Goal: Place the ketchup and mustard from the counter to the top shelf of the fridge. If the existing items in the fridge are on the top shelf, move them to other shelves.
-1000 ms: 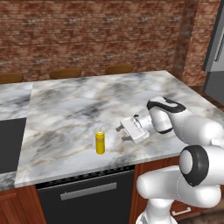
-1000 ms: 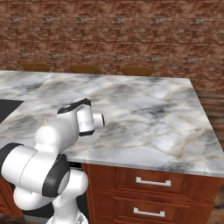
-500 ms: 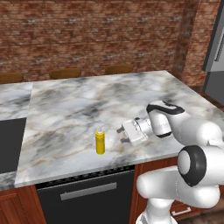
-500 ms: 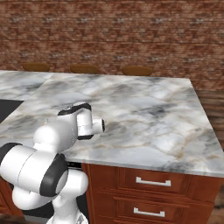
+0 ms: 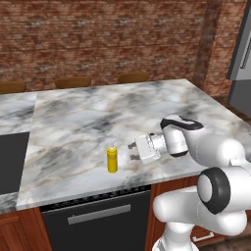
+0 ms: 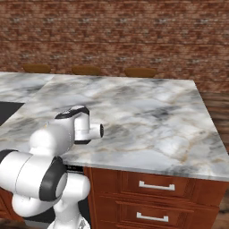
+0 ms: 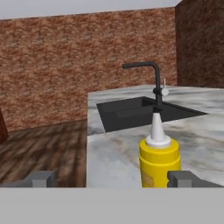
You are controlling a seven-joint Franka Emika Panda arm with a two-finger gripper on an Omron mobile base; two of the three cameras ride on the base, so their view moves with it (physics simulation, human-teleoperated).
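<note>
Mustard bottle (image 5: 112, 159) was seen upright on marble counter (image 5: 98, 112), near front edge. Gripper (image 5: 131, 147) was held low & level, aimed at bottle, just beside it, no contact. Jaws were spread fully, nothing held. In hand view, bottle (image 7: 159, 158) sat closer to one finger (image 7: 183, 178); sink (image 7: 144, 111) & faucet (image 7: 153, 81) beyond.

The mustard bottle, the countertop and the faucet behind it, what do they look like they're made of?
Mustard bottle: probably squeezable plastic, a smooth, opaque yellow body with a pale conical nozzle. Countertop: looks like polished marble or a marble-look stone, grey-white with darker veining and a soft sheen. Faucet: likely metal with a matte black finish, a thin angular spout with no bright reflections. All of it is rendered, so these are only appearances.
</note>
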